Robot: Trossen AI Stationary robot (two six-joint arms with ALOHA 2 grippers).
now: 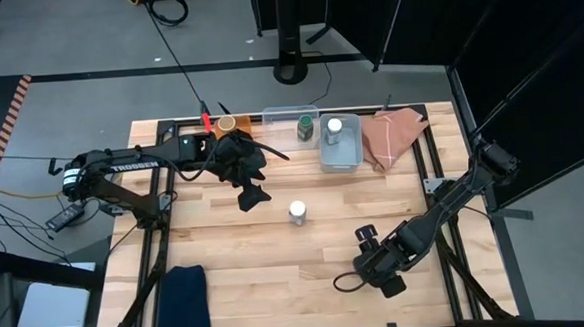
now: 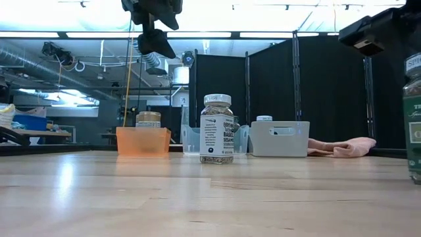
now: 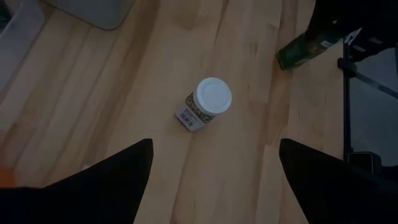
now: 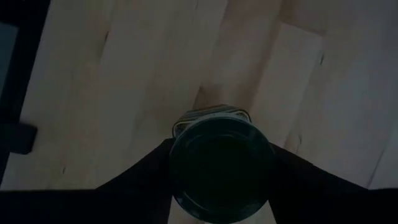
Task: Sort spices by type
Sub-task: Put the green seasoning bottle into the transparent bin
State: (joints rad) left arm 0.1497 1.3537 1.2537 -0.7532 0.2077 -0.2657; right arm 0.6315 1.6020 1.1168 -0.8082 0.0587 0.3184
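Observation:
A white-lidded spice jar point(image 1: 298, 212) stands upright mid-table, also seen in the low view point(image 2: 217, 128) and the left wrist view point(image 3: 208, 102). My left gripper point(image 1: 252, 194) hangs open above the table, behind and left of that jar, touching nothing point(image 3: 216, 146). My right gripper point(image 1: 367, 240) is near the front right, shut on a green-lidded jar point(image 4: 221, 163), whose labelled side shows at the low view's right edge point(image 2: 414, 118). At the back, a tan-lidded jar point(image 1: 227, 123), a green-lidded jar point(image 1: 304, 130) and a white-lidded jar point(image 1: 333, 129) each sit in a bin. My right gripper pinches the green-lidded jar at its lid point(image 4: 180, 155), one finger point(image 4: 134, 183) on each side. The fingers come from above, pointing steeply down. The jar stands upright below them, its base point(image 2: 414, 178) at the table top.
Along the far edge stand an orange bin point(image 1: 220, 133), a clear bin point(image 1: 280, 116) and a pale-blue bin point(image 1: 340, 159). A pink cloth point(image 1: 391, 136) lies at the back right. A dark blue cloth point(image 1: 184, 299) lies at the front left. Bare wood lies between the two jars.

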